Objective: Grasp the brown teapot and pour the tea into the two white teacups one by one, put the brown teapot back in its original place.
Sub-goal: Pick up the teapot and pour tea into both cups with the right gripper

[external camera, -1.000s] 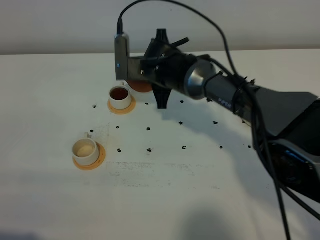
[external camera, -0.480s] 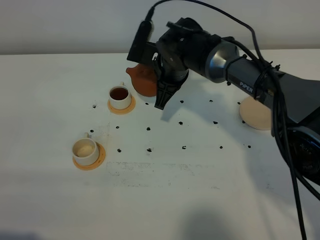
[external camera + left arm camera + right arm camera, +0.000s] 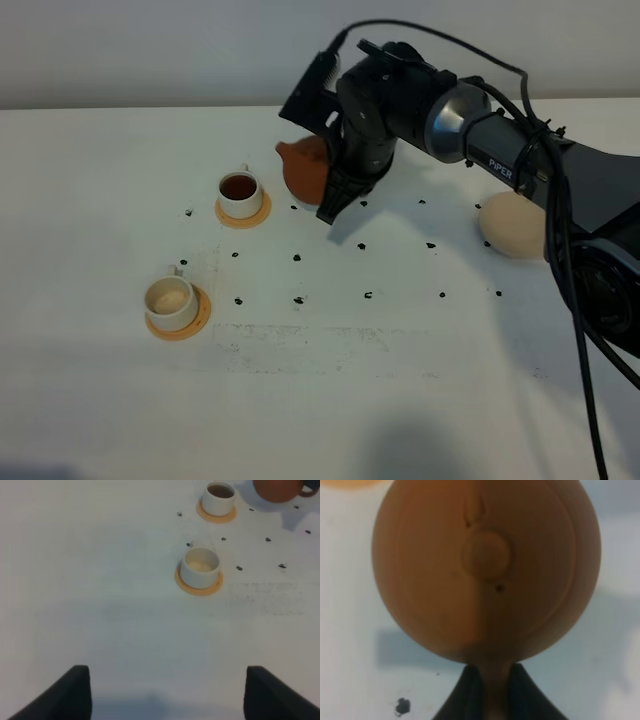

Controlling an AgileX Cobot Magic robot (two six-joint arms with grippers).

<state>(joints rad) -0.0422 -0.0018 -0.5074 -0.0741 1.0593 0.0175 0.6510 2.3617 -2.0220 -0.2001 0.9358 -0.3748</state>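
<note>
The brown teapot hangs above the table just right of the far white teacup, its spout pointing at that cup. My right gripper is shut on its loop handle. From the right wrist, the teapot shows lid-up, with the gripper pinching the handle. The far teacup holds dark tea. The near teacup looks pale inside, and it also shows in the left wrist view. Each cup stands on an orange saucer. The beige coaster lies bare at the right. My left gripper is open and holds nothing.
Small black marks dot the white table between the cups and the coaster. The right arm and its cable stretch over the table's right half. The table's back edge meets a pale wall.
The right arm has swung rightward and drawn the teapot away from above the far cup. Its spout has come back toward level. The coaster is uncovered now.
</note>
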